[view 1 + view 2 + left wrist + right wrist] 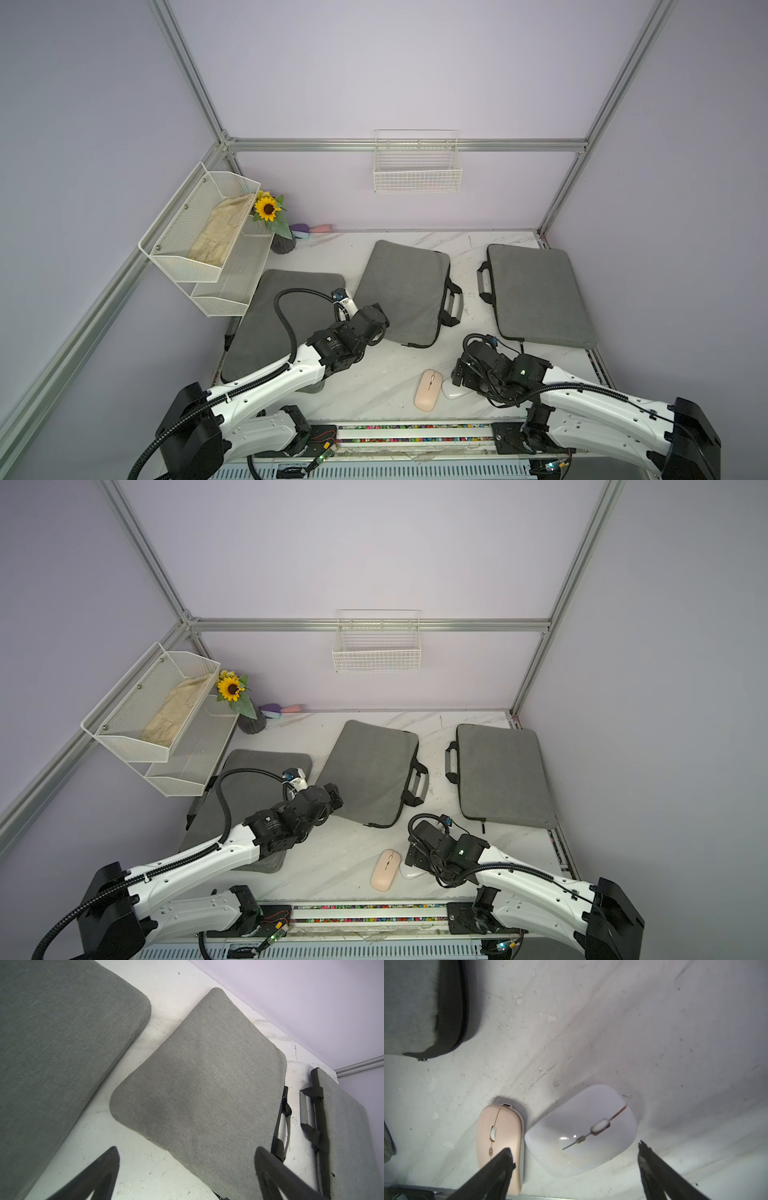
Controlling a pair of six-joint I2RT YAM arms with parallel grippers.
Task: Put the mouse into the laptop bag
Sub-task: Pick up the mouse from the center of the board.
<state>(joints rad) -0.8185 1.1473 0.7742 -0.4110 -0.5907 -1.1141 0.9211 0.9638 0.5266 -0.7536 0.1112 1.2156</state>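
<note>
Two mice lie side by side near the table's front edge: a pink mouse [428, 390] [385, 870] [500, 1130] and a white mouse [455, 390] [409, 872] [583, 1126]. Three grey laptop bags lie flat: left bag [286, 316] [52, 1043], middle bag [405, 286] [372, 766] [199, 1076], right bag [536, 295] [349, 1126]. My right gripper [575, 1147] [461, 372] hovers open just above the white mouse, one finger over the pink one, holding nothing. My left gripper [186, 1149] [380, 322] stands open and empty over the middle bag's near left edge.
A white mesh shelf [199, 237] overhangs the left bag's far side. A sunflower vase [278, 232] stands in the back left corner. A wire basket [417, 166] hangs on the back wall. The front rail [415, 432] runs close in front of the mice.
</note>
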